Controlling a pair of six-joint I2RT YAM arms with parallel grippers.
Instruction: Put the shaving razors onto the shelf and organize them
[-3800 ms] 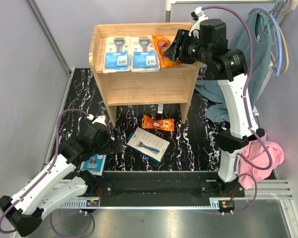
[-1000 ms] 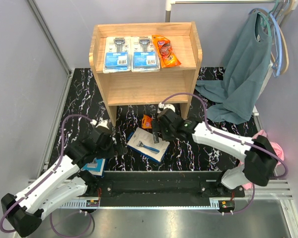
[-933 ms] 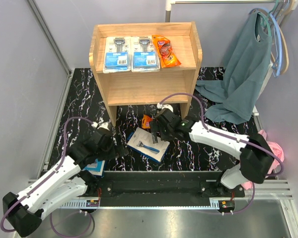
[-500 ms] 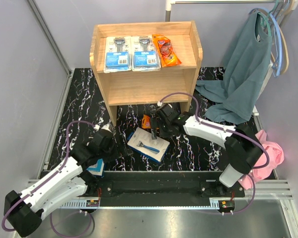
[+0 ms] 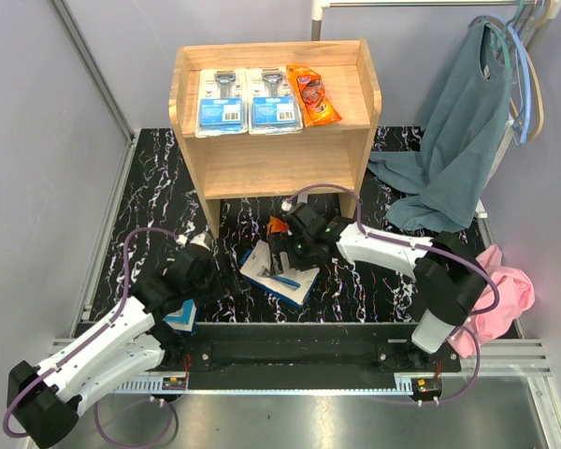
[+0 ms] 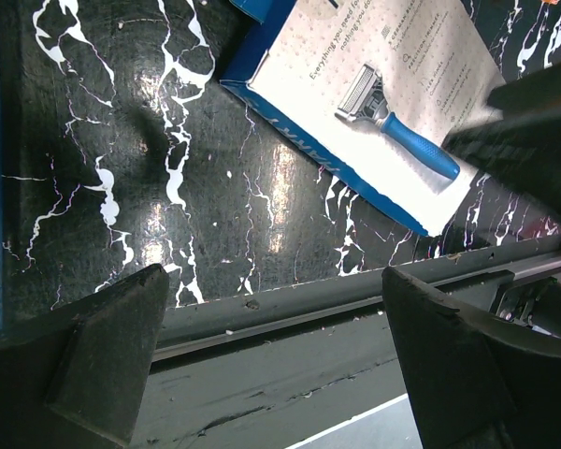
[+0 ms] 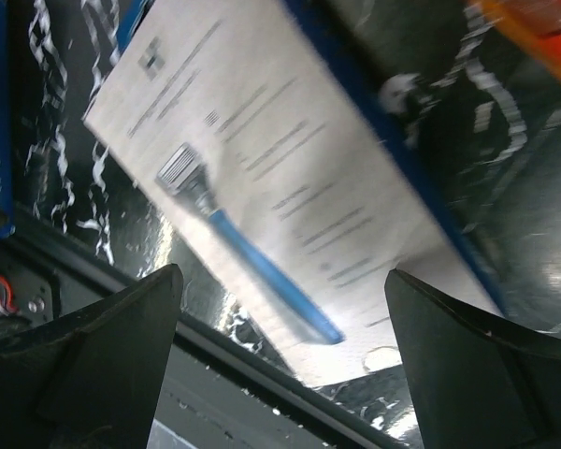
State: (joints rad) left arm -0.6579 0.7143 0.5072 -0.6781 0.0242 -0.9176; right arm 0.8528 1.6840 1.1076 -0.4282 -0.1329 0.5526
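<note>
The shelf [image 5: 271,164] holds two blue blister razor packs [image 5: 246,101] and an orange packet [image 5: 313,96] on its top tier. A white-and-blue razor box [image 5: 294,279] lies flat on the black mat. My right gripper [image 5: 282,253] hovers open just above it, the box [image 7: 290,187] filling its view. Behind it a second orange packet [image 5: 278,225] shows only a corner. My left gripper [image 5: 229,283] is open and empty left of that box [image 6: 383,103]. Another blue-and-white box [image 5: 179,316] lies partly under my left arm.
A teal garment [image 5: 467,140] hangs at the right and drapes onto the mat. A pink cloth [image 5: 500,299] lies by the right arm's base. The metal base rail [image 5: 290,355] runs along the near edge. The shelf's lower tier [image 5: 271,164] is bare.
The right arm came down from the shelf top, then slid left from over the orange packet to above the white box. The left arm shifted slightly. The left gripper stayed open; the right one opened fully.
</note>
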